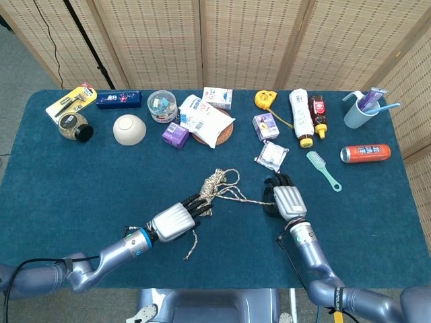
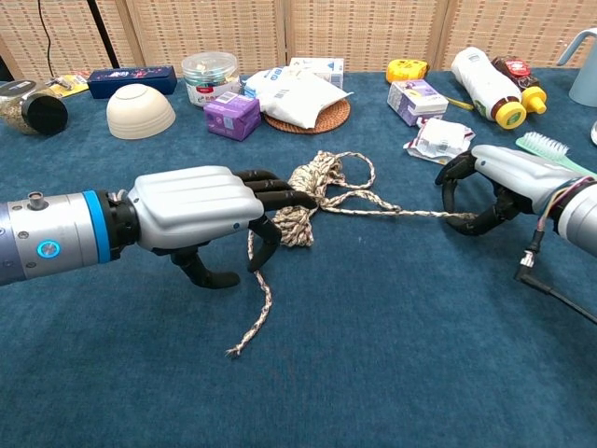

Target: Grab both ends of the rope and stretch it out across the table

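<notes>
The right hand [image 2: 490,187] curls its dark fingers [image 2: 451,177] around one end of the rope [image 2: 312,191], gripping it where the strand runs taut from the bundle toward the table's right side. The left hand [image 2: 201,210] reaches in from the other side with fingers spread and slightly bent, their tips at the coiled bundle; whether they touch it cannot be told from either view. It holds nothing. The rope sits near the middle of the blue table [image 1: 81,175], most of it still wound in a tight bundle with a loose loop behind, and its free tail trails toward the near edge, passing under the left hand's fingers. Behind the rope, along the far side, stand a white bowl [image 1: 129,129], a purple box [image 1: 176,135], a white packet on a woven mat [image 1: 210,121], a white bottle [image 1: 301,114], a green brush [image 1: 323,169] and a red can [image 1: 364,153].
</notes>
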